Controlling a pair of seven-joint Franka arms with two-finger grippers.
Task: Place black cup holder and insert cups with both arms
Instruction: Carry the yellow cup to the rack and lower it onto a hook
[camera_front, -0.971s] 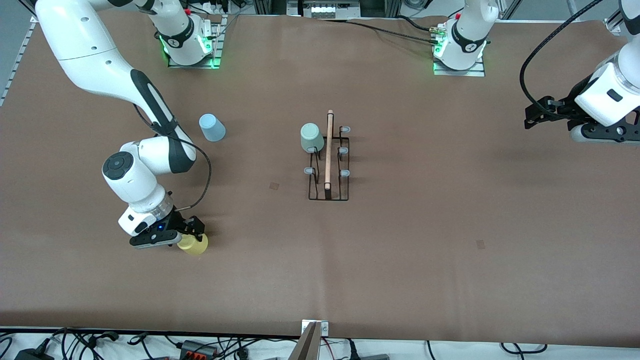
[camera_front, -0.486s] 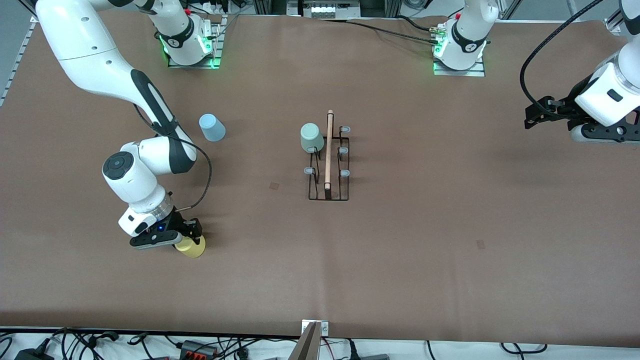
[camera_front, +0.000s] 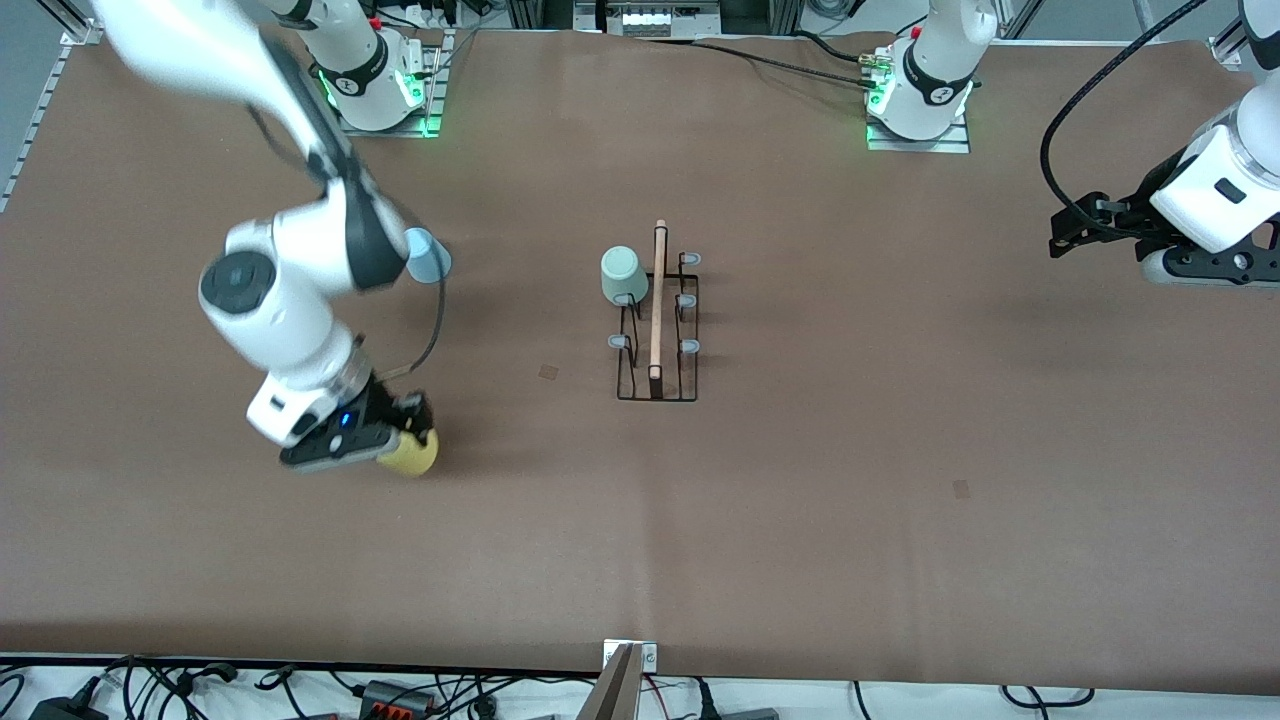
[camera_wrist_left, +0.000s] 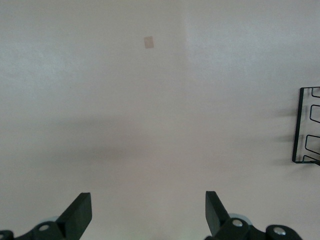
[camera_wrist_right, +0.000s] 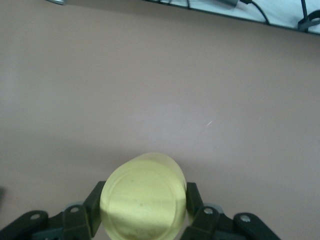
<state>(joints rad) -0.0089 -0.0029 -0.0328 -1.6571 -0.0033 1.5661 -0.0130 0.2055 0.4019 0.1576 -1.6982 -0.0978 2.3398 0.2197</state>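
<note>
The black cup holder (camera_front: 657, 310) stands mid-table with its wooden rod on top, and its end wire (camera_wrist_left: 300, 125) shows in the left wrist view. A pale green cup (camera_front: 622, 274) sits on one of its pegs. The light blue cup (camera_front: 434, 260) stands upside down toward the right arm's end, partly hidden by the right arm. My right gripper (camera_front: 408, 438) (camera_wrist_right: 143, 202) is shut on the yellow cup (camera_front: 414, 456) (camera_wrist_right: 143, 197), held above bare table there. My left gripper (camera_front: 1060, 232) (camera_wrist_left: 148, 210) waits open and empty over the left arm's end.
Two small tape marks (camera_front: 548, 371) (camera_front: 961, 488) lie on the brown table cover. The arm bases (camera_front: 378, 90) (camera_front: 920, 95) stand along the edge farthest from the front camera. Cables (camera_front: 400, 692) run below the nearest edge.
The right gripper closed on the yellow cup, then lifted it off the table and carried it slightly toward the cup holder. The left arm has not moved.
</note>
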